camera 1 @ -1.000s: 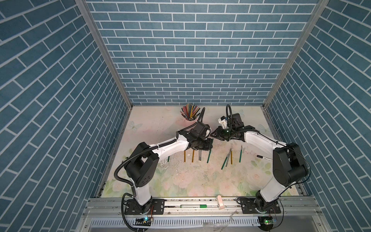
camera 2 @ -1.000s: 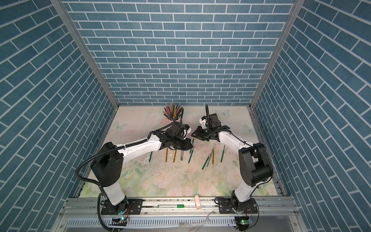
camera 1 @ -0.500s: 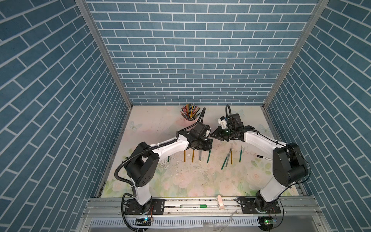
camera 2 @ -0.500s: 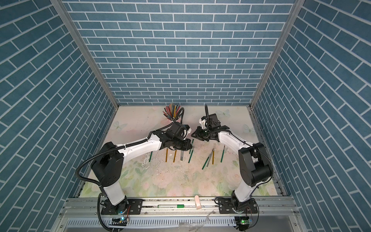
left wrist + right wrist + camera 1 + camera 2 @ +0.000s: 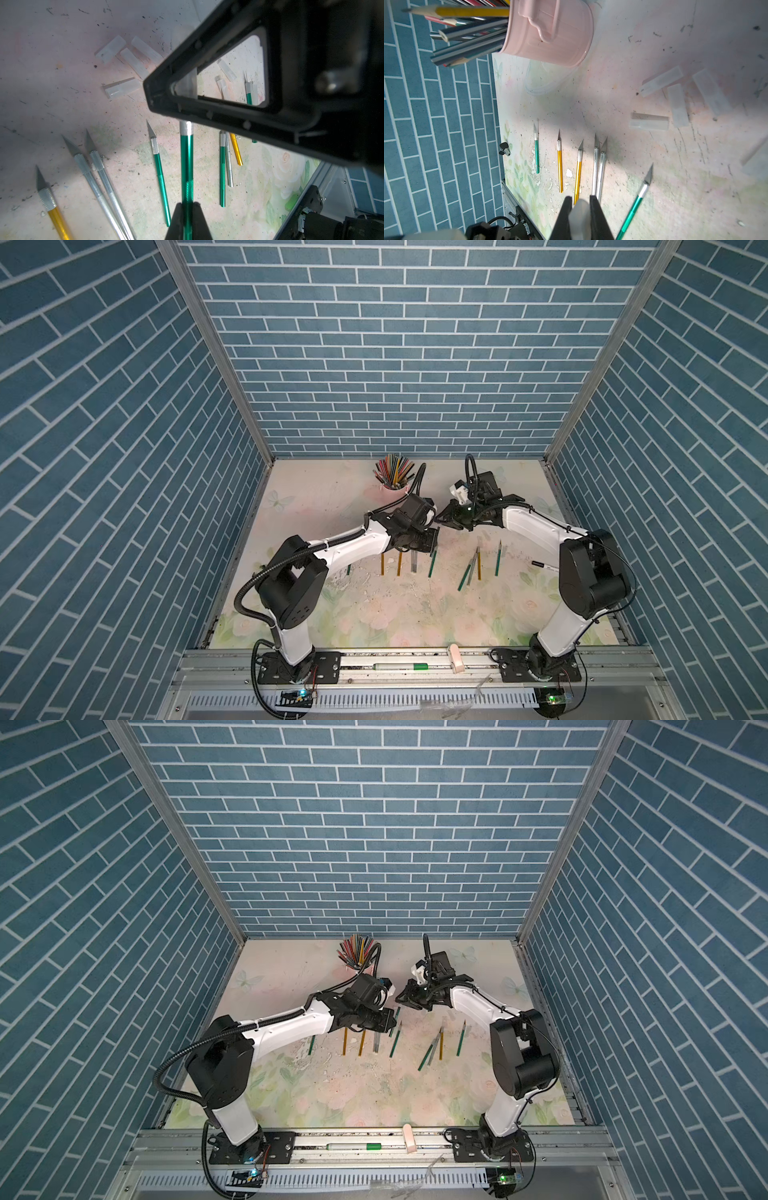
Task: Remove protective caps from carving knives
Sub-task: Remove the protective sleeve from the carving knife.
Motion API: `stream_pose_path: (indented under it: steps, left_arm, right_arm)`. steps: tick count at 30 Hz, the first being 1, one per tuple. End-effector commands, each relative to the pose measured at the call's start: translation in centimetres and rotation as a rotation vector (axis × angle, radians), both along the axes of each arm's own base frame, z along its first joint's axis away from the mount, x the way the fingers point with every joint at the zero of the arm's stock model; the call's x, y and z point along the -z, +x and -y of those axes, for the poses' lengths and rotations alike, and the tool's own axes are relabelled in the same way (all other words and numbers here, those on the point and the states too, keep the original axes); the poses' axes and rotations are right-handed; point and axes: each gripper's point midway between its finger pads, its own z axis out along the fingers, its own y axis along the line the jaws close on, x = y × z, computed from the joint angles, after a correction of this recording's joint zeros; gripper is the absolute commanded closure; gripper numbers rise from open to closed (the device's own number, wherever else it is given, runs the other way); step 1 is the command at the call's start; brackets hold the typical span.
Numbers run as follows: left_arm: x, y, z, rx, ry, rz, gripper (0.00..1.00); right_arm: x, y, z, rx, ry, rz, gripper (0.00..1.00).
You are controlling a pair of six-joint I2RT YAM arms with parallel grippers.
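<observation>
My left gripper (image 5: 187,204) is shut on the handle of a green carving knife (image 5: 186,166), held above the mat. The knife's tip end runs behind my right gripper's frame. My right gripper (image 5: 579,199) is shut on a whitish protective cap (image 5: 579,216), which lies in line with that knife (image 5: 187,85). Whether the cap still sits on the blade is hidden. In both top views the two grippers (image 5: 432,537) (image 5: 442,523) meet mid-table. Several loose caps (image 5: 122,87) (image 5: 649,122) lie on the mat. Bare-bladed knives (image 5: 559,162) (image 5: 158,166) lie in a row.
A pink cup (image 5: 550,35) of coloured pencils (image 5: 392,472) stands at the back. More knives (image 5: 469,572) lie to the right, with a white marker (image 5: 544,566) near the right arm. A marker (image 5: 401,666) and a pale block (image 5: 455,657) rest on the front rail.
Both grippers stay about where they were, facing each other. The right arm's elbow has drawn in slightly.
</observation>
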Motion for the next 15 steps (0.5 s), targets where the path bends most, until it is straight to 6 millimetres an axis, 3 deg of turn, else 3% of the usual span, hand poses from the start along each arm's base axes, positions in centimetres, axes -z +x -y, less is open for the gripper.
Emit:
stream_pose_path:
  steps: [1,15]
  left_arm:
    - [3.3,-5.0,-2.2,0.064,0.131,-0.16,1.0]
    - [3.0,-5.4,-2.2,0.092,0.133,-0.166,1.0]
  right_arm:
    - [-3.6,5.3,1.2,0.095,0.022,0.178,0.95]
    - [-4.5,7.3,2.2,0.131,0.031,0.2,0.95]
